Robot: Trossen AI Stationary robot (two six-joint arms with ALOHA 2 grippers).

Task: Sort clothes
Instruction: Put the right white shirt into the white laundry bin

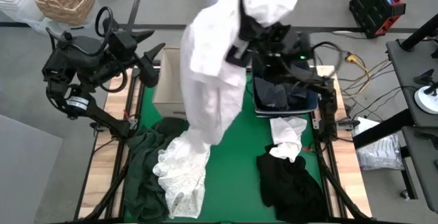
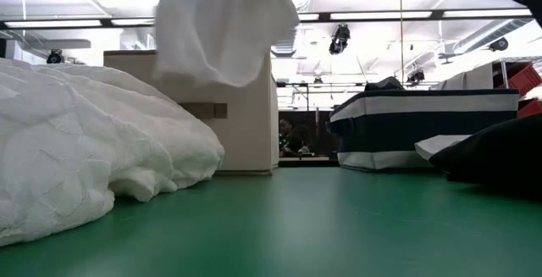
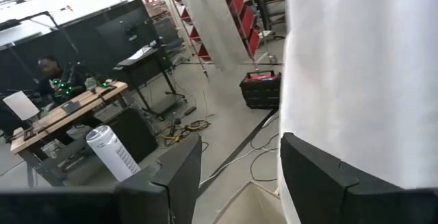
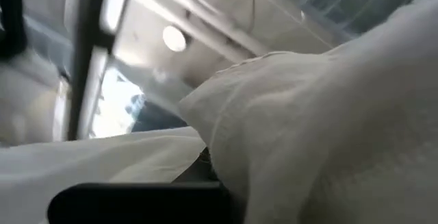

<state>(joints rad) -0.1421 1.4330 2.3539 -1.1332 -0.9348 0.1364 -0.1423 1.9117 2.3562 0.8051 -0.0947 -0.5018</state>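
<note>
White garment (image 1: 212, 66) held up high over the green table by the right gripper (image 1: 241, 20).

From the left: the left gripper (image 1: 152, 65) hangs at the table's left edge beside the beige fabric box (image 1: 168, 83), its fingers (image 3: 179, 176) spread apart with nothing between them. Below it a dark green garment (image 1: 140, 166) lies on the green mat (image 1: 239, 176), with a lacy white garment (image 1: 181, 172) touching its right side. In the middle the lifted white garment drapes down across the box, its lower end hanging in the air above the lacy one; the right gripper is clamped shut on its upper part. Further right stands the navy blue bin (image 1: 284, 94) holding dark clothes, then a small white piece (image 1: 287, 135) and a black garment (image 1: 291, 179) in front of it.
</note>
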